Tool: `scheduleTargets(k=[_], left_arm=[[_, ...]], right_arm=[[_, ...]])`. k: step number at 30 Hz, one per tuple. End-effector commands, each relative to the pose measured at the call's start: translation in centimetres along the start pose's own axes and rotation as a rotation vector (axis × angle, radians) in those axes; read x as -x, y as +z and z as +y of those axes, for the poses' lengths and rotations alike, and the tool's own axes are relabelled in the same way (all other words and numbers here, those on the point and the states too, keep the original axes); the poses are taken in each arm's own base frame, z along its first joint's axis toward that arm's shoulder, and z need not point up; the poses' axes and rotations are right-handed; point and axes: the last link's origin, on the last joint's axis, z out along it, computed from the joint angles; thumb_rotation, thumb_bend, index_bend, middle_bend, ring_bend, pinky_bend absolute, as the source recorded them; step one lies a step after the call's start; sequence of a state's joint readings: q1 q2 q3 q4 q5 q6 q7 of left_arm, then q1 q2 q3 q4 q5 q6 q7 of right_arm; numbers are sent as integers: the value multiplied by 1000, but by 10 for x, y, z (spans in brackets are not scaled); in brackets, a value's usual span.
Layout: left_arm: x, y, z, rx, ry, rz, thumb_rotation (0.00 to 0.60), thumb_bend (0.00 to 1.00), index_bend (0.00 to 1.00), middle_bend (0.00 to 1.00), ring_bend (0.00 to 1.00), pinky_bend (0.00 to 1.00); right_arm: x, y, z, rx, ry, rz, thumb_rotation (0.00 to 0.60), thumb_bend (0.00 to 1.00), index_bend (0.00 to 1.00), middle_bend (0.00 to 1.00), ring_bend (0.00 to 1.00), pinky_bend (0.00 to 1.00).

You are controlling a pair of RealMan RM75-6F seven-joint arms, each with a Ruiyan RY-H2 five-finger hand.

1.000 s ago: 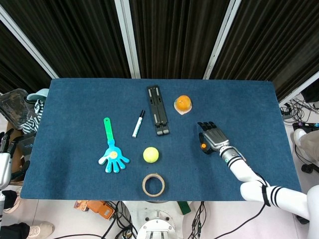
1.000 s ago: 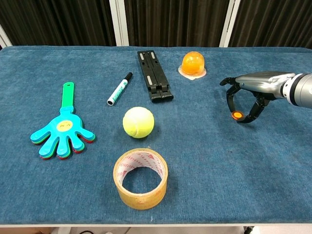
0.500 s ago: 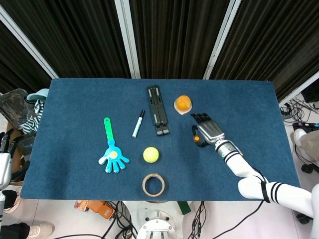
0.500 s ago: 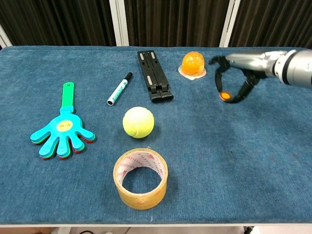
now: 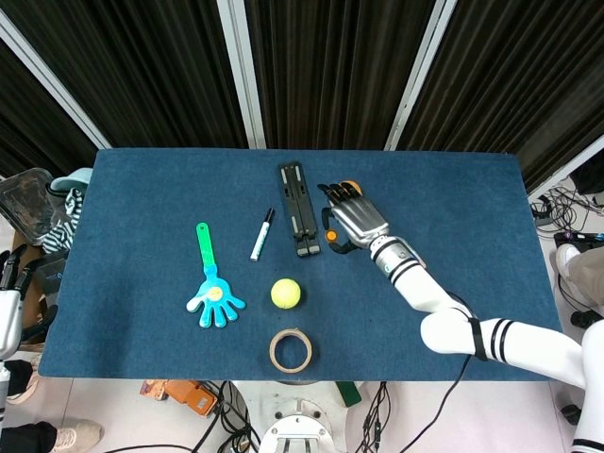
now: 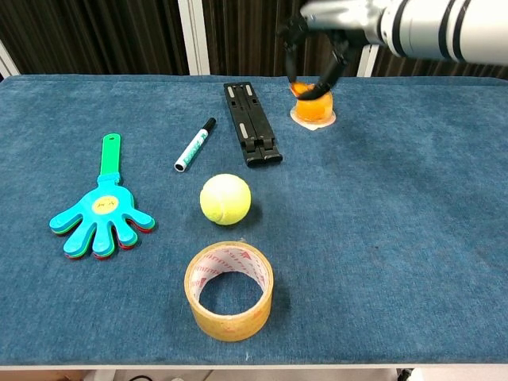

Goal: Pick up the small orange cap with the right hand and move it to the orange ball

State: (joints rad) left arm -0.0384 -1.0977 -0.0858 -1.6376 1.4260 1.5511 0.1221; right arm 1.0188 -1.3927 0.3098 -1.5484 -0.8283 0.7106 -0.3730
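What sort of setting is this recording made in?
Probably a lab or robot test bay, not a home: a table covered in blue cloth stands before black curtains on metal framing, with loose cables on the floor and unrelated props laid out, such as a tape roll and tennis ball.

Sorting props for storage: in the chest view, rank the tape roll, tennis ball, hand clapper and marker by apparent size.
Hand clapper, largest
Tape roll, nearest the camera, so possibly flattered
Tennis ball
Marker, smallest
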Motion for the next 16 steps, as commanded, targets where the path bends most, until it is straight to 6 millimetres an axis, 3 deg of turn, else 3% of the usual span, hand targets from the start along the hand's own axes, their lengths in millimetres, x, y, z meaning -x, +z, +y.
scheduleTargets(k=[1,9,16], left_arm=[[0,0,0,1,-1,-1,600,231,187,28,15,176],[0,0,0,-4,-4,-1,600,231,187,28,15,176],[0,0,0,-6,-2,-1,600,231,187,28,16,176]], right_arm=[[-27,-1,-15,-14,48,61,600,460,601,0,87,74],[-56,-12,-4,5,141,152,600,460,607,0,88,74],[-64,-14,4,12,159,161,600,460,613,0,90,74]])
